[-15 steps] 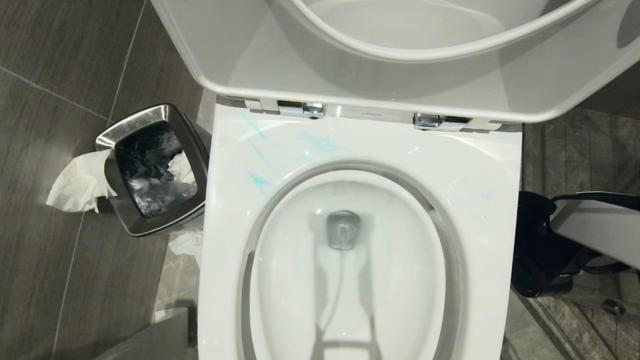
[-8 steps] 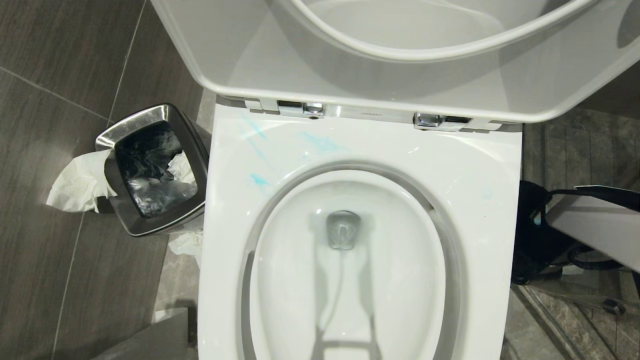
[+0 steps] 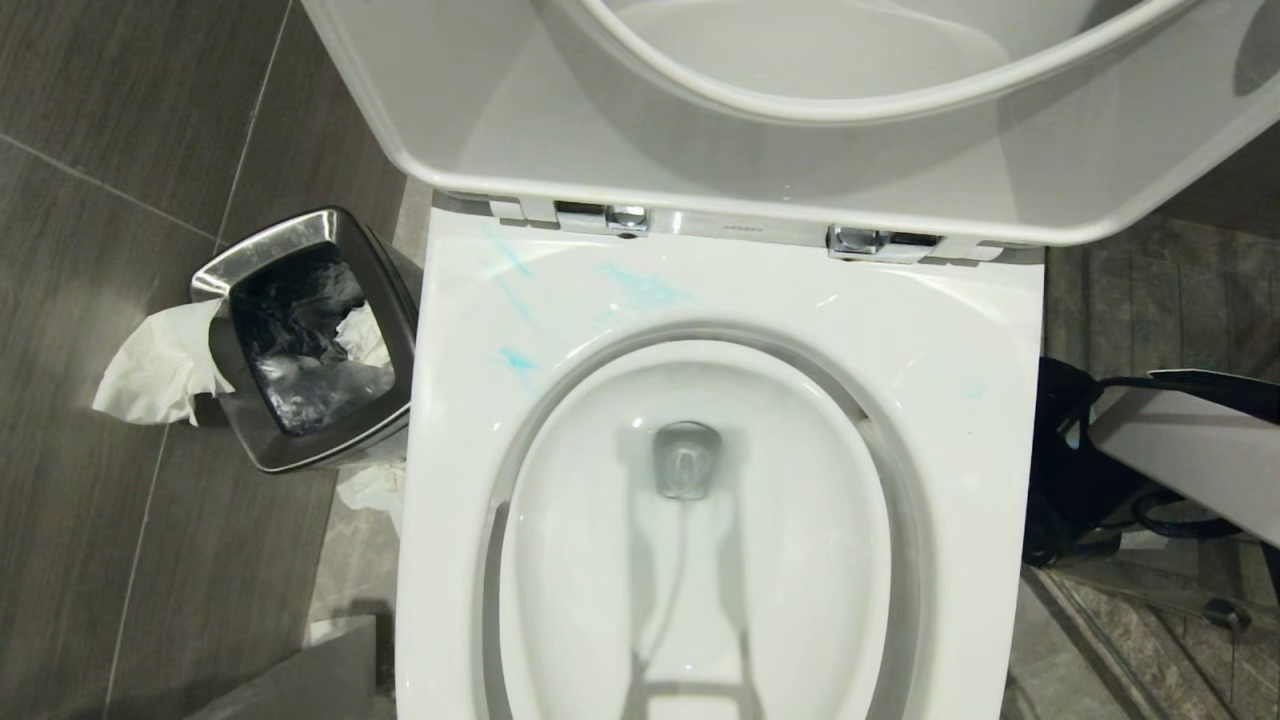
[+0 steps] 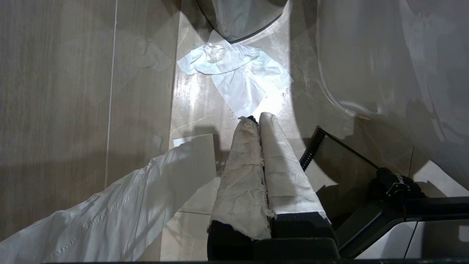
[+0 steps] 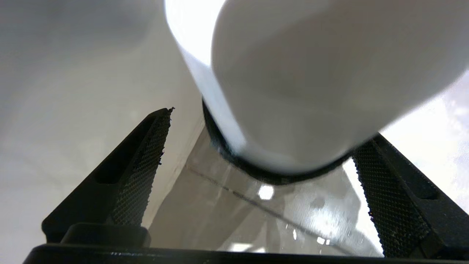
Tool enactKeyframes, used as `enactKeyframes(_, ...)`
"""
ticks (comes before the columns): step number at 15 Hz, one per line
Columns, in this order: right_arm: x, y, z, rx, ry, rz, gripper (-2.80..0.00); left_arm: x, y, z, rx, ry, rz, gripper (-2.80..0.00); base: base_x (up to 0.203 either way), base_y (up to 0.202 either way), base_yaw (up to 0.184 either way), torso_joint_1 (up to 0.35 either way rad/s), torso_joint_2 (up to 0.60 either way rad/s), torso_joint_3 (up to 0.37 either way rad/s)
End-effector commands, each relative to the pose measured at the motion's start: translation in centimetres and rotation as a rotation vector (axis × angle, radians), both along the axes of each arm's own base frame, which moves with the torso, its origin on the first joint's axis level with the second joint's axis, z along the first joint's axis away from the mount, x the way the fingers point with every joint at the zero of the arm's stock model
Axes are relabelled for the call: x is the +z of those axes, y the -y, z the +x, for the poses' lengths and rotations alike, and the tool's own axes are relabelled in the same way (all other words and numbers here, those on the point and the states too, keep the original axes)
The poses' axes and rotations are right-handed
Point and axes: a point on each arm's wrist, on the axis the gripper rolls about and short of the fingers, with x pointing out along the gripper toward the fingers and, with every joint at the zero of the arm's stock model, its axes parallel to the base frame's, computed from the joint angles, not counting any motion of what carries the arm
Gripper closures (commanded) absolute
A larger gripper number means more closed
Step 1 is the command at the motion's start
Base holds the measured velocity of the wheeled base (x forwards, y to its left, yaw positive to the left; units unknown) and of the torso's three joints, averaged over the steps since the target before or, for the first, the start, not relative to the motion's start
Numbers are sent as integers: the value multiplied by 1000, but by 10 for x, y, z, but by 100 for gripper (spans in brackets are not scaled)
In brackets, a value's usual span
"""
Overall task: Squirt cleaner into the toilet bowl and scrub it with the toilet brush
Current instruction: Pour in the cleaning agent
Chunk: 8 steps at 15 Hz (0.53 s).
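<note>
Right gripper (image 5: 256,165) gapes wide at a white rounded object (image 5: 311,80); cleaner (image 3: 520,360) streaks toilet bowl (image 3: 950,330) at 10 o'clock.

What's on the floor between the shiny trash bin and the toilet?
In the head view, a crumpled white tissue lies on the floor in the narrow gap between the steel bin and the toilet bowl. Nothing else shows there.

No readable text showing in any view. Tiny dark marking sitting on strip between hinges at back of toilet bowl (image 3: 740,229), too small to read. No labels, brands, numbers or signs showing on anything else.
</note>
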Motion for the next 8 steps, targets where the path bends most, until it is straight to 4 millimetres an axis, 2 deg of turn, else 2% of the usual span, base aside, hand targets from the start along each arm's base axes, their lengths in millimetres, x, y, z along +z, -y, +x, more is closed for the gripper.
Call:
enactKeyframes(1,-10,0,-9,4,-48,-3,-280,0,0,0,0,-1,0,0,0,0,0,0,0,0)
enactKeyframes(8,-1,4,-49,-6,-130,-2,-280,0,0,0,0,-1,0,0,0,0,0,0,0,0)
